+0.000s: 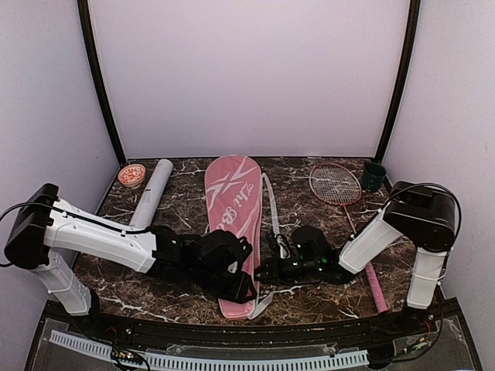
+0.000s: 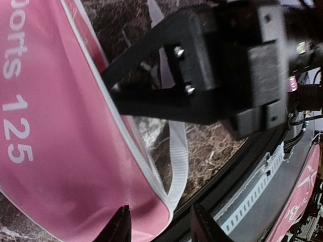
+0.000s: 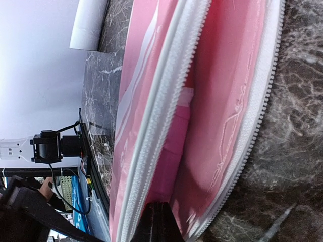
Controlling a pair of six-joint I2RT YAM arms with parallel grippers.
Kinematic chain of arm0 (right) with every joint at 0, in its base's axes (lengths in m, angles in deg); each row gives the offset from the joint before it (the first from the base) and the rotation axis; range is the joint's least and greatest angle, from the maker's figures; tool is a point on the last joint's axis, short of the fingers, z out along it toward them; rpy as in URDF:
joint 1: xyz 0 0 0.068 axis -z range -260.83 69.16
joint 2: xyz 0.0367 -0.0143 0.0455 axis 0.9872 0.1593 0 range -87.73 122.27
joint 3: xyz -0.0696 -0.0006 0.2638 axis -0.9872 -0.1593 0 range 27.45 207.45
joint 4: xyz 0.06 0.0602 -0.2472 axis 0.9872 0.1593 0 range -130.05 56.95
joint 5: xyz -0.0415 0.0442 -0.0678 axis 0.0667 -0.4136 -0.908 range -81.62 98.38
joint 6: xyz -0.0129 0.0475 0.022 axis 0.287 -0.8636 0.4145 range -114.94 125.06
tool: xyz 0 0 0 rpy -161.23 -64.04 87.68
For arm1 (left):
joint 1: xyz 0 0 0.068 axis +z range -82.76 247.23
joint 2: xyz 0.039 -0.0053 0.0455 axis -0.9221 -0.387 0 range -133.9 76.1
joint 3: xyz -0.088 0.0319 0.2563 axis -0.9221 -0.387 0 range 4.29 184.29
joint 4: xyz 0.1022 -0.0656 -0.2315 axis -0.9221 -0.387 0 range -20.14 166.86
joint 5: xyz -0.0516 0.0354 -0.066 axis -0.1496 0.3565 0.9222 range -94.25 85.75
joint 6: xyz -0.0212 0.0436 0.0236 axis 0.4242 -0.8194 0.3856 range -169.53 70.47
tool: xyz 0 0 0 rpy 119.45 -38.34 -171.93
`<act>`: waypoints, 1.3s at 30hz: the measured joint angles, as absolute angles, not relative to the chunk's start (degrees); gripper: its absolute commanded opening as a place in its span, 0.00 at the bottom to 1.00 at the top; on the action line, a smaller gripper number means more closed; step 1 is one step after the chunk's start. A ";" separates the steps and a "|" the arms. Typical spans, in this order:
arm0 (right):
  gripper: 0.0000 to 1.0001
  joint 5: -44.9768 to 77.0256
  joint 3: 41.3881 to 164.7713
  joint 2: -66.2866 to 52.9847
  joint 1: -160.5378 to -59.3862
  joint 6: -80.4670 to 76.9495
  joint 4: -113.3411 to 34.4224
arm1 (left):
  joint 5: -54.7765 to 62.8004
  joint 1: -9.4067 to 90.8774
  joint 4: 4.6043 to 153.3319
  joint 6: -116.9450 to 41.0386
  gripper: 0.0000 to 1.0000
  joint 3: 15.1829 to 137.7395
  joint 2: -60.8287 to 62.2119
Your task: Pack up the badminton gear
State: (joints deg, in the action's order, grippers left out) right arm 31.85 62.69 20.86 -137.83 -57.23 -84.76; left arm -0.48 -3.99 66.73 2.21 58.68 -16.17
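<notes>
At the near end of the pink bag [image 1: 230,224], right gripper [image 3: 160,222] is pinched together at the unzipped mouth (cloth caught or not, can't tell), and left gripper [image 2: 159,227] has its fingers apart over the bag's corner. Roughly halfway by my read: one pink handle [image 3: 174,146] shows inside the bag, second racket [image 1: 337,185] lies right of it, white tube [image 1: 151,197] left of it, shuttlecocks not visible, zip open. Dark marble-pattern table [image 1: 317,305], plain pale walls [image 1: 247,77] behind the bag.

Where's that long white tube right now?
In the top view, the white tube lies at the back left, between a small round red object and the pink bag.
</notes>
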 measured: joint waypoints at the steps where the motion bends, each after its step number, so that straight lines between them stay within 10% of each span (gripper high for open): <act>1: 0.00 32.02 62.69 20.89 -137.83 -57.49 -85.22 | -0.65 -4.40 65.97 2.37 0.41 59.16 -17.42; 17: 0.00 34.73 60.07 23.57 -137.83 -60.33 -91.98 | -4.17 -4.60 61.38 3.63 0.01 66.18 -24.50; 27: 0.00 36.96 59.19 21.98 -137.83 -58.86 -89.35 | -5.62 -4.29 60.40 3.70 0.31 66.25 -24.50; 33: 0.00 39.32 59.21 23.20 -137.83 -59.52 -91.95 | -5.90 -4.23 59.17 3.24 0.30 68.56 -25.90; 39: 0.00 40.48 59.21 24.21 -137.83 -60.59 -94.45 | -5.62 -3.90 59.06 3.00 0.05 69.04 -27.32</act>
State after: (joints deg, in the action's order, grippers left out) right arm 40.48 59.21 24.21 -137.83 -60.59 -94.45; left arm -5.62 -3.90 59.06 3.00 69.04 -27.32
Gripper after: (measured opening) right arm 0.004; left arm 0.164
